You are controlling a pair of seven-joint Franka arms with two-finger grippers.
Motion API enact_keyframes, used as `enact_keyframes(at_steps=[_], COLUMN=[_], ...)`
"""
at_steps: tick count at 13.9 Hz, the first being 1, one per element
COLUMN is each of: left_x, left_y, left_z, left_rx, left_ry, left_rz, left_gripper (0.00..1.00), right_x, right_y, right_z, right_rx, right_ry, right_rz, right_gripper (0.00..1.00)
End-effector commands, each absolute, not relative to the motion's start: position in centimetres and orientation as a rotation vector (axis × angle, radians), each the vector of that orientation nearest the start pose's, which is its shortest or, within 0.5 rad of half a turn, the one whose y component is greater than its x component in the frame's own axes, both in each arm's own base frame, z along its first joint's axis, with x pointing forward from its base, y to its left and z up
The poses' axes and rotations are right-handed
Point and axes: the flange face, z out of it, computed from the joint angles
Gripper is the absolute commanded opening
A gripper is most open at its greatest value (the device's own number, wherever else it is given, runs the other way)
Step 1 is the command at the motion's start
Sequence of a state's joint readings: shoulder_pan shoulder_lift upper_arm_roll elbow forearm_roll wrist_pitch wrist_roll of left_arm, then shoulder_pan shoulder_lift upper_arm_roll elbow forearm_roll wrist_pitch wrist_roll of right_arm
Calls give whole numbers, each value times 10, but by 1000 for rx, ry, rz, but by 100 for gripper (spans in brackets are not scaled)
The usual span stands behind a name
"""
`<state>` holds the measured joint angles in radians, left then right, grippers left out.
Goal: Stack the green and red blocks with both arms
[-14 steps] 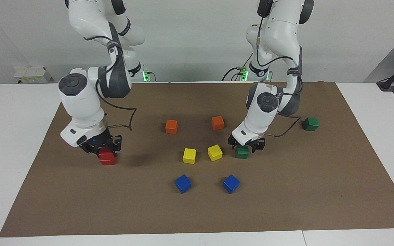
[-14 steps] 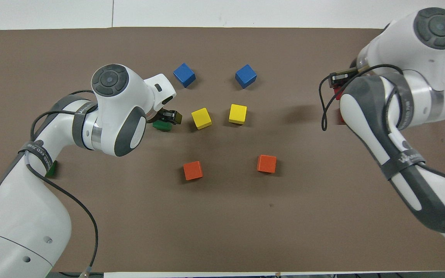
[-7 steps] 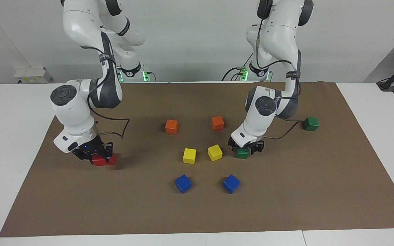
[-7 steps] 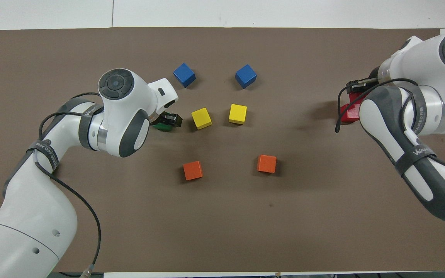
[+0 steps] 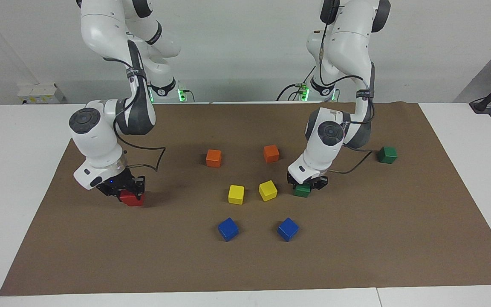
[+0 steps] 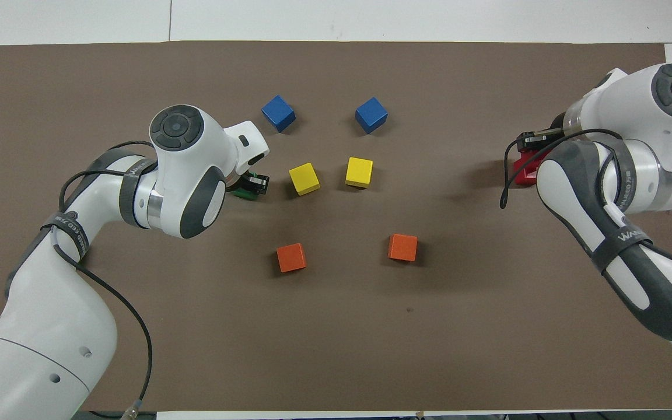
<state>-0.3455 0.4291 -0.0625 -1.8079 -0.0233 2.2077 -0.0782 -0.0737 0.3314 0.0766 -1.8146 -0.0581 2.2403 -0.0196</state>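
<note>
Overhead view first: the white table (image 6: 371,17) carries a brown mat (image 6: 336,338) that covers nearly all of it, and every cube but the red one I hold sits on that mat.

My left arm (image 5: 339,72) bends down over the mat's middle, toward its own end of the table. My left gripper (image 5: 307,186) is down at mat level, its fingers clamped tight on a green block (image 5: 301,191) that rests on the mat just beside the yellow cubes (image 5: 267,190). A second green block (image 5: 387,154) lies on its own well apart, closer to my bases and near the mat's edge at the left arm's end.

My right arm (image 5: 113,85) reaches down near the mat's edge at the right arm's end of the table. My right gripper (image 5: 127,190) is low there, fingers closed onto a red block (image 5: 132,198) that is off the mat. From above I see only a sliver of that red block (image 6: 525,173) past my wrist, and I cannot tell whether another red one is beneath or beside it.

Between my two grippers, in the middle of the mat, the other cubes stand in pairs: two orange cubes (image 5: 213,158) closest to my bases, the two yellow ones next, and two blue cubes (image 5: 228,229) closest to the mat's long edge away from me. None of them touch.
</note>
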Motion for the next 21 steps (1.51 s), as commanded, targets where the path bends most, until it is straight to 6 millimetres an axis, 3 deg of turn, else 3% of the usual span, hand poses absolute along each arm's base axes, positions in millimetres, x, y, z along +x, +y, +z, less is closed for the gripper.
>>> enact_keyframes(at_steps=[1,4,6,9,12,15,18,21], left_x=[602,600,591,577,556,529,501,494], left_y=[-238,-165,-115,-39,40,97,118,120], left_z=[340,419,457,491,492,464,426,406], left_rx=[-3141,-3199,-3202,-3208,-3221,-3217,-3193,-3193], left_ry=[446,263,205,255,331,370,347,348], left_rz=[103,121,153,198,200,123,15,32], left_gripper=[0,0,0,0,0,0,0,0], right_x=[633,632,631,630,624,619,618,617], right_y=[-14,-21,-20,-18,-14,-12,-11,-11], right_z=[372,371,370,369,359,355,354,353], right_rx=[-3147,-3145,-3141,-3132,-3130,-3129,-3130,-3130], right_ry=[-23,-1,32,80,64,61,58,61], right_rz=[-166,-161,-156,-160,-196,-211,-206,-201], right_gripper=[0,0,0,0,0,0,0,0])
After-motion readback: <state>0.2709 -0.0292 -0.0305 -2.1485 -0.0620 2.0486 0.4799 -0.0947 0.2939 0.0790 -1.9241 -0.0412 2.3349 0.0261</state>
